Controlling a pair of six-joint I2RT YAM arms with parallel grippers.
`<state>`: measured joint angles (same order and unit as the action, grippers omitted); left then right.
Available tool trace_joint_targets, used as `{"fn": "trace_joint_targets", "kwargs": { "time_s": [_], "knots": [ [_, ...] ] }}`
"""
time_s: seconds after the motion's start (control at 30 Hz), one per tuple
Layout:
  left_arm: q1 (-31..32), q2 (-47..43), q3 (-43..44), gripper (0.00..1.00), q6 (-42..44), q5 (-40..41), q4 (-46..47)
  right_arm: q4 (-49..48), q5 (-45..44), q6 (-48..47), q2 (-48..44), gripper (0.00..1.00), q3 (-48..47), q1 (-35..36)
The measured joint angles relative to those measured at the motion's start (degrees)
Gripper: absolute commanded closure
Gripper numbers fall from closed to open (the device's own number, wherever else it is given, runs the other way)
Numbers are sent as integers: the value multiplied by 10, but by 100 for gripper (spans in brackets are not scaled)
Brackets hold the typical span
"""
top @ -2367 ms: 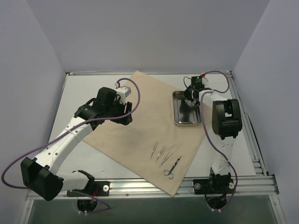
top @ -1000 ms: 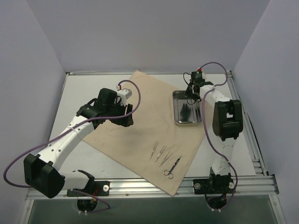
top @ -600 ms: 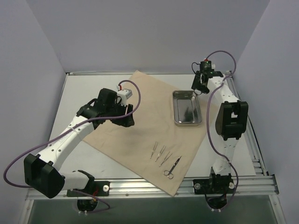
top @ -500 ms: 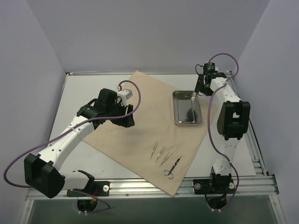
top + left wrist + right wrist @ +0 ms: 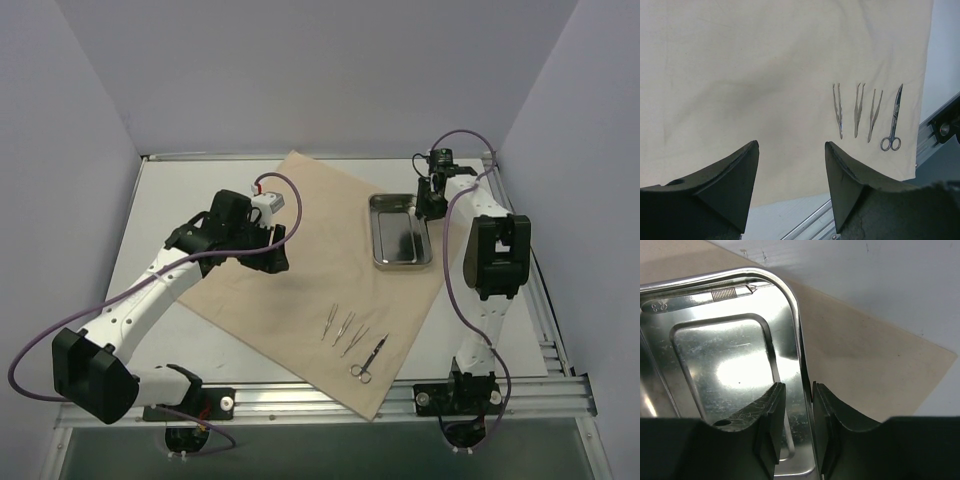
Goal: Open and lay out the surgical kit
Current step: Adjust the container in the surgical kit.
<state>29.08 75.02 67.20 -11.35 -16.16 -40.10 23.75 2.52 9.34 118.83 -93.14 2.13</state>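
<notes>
Between right fingers [image 5: 769, 426] — tray rim [image 5: 799, 335]

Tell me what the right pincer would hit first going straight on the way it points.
Most likely the steel tray: its side rim runs into the narrow gap of the right pincer, though depth is unclear.

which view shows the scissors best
Left wrist: the scissors lie close and sharp, finger loops and blades distinct, beside three tweezers. The top external view shows them small; the right wrist view misses them.
</notes>
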Motion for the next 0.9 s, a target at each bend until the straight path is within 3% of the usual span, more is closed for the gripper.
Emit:
{"fn": "trace_joint_targets", "kwargs": {
  "time_s": [0.07,0.3,0.57,0.73,0.9],
  "knots": [
    [0,0,0,36,0,0,0,-2,1,-3,1,78,0,0],
    [0,-4,-2,36,0,0,0,-35,23,-39,9,100,0,-3],
    [0,-16,-6,36,0,0,0,-79,46,-50,10,100,7,-12],
    [0,-23,-13,36,0,0,0,-137,43,-49,-54,100,103,-14],
    [-1,-32,-21,36,-2,0,0,-153,39,-60,-82,100,117,-14]
  ]
}}
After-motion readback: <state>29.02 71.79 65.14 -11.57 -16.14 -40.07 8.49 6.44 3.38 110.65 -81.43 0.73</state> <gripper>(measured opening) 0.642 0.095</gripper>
